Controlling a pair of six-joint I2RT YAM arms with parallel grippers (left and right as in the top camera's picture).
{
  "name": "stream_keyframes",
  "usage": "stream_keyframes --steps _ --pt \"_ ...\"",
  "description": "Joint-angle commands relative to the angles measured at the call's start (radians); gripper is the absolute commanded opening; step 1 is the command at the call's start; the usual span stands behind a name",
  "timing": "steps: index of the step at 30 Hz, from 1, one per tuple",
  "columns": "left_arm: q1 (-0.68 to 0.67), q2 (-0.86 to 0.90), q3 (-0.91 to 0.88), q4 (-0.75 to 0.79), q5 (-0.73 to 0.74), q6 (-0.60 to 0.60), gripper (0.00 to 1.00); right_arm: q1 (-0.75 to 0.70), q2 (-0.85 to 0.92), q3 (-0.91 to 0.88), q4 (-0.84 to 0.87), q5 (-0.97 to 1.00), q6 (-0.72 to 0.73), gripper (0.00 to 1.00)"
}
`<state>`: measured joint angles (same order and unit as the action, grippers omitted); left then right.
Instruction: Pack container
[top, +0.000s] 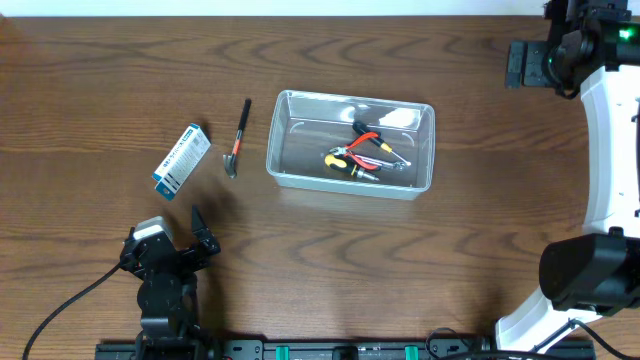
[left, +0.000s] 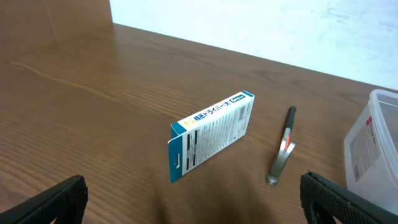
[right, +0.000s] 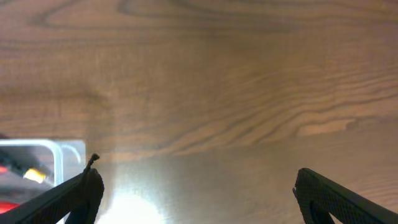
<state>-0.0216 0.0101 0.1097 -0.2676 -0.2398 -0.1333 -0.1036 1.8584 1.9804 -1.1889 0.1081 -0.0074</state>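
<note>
We find the container (top: 300, 98) near the middle of the table (top: 450, 260), its long side running left to right. A small heap of hand tools lies on its floor, toward the right half: red-handled pliers (top: 364, 141) and, just beside them, a yellow-and-black screwdriver (top: 342, 161), with other metal pieces we cannot name.

Left of the container, near it but apart, a hammer (top: 238, 135) lies flat, with its black handle pointing to the far edge and its metal head toward the near one. Farther left sits a blue-and-white box (top: 181, 157), set at a slant and apart from the hammer.

The left gripper (left: 191, 183) hangs low at the near left of the table, its fingers spread wide with only wood between them. The box and hammer lie ahead of it, well apart from it. The right gripper (right: 196, 180) is up at the far right corner, well apart from the container, its fingers likewise spread wide and holding nothing. A corner of the container shows at the left edge of its wrist view.
</note>
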Motion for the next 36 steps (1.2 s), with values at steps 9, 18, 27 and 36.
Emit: stream_keyframes --steps 9,18,27,36 --pt "0.003 -0.006 -0.023 -0.006 -0.005 0.006 0.98 0.001 0.005 -0.002 -0.042 -0.015 0.014 0.99" --pt "0.003 -0.006 -0.023 -0.007 -0.004 0.006 0.98 0.001 0.005 -0.003 -0.042 -0.015 0.014 0.99" --pt "0.003 0.001 0.015 0.143 0.193 -0.010 0.98 0.001 0.005 -0.003 -0.042 -0.015 0.014 0.99" --pt "0.003 0.430 0.448 -0.006 0.201 0.039 0.98 0.001 0.005 -0.002 -0.042 -0.015 0.014 0.99"
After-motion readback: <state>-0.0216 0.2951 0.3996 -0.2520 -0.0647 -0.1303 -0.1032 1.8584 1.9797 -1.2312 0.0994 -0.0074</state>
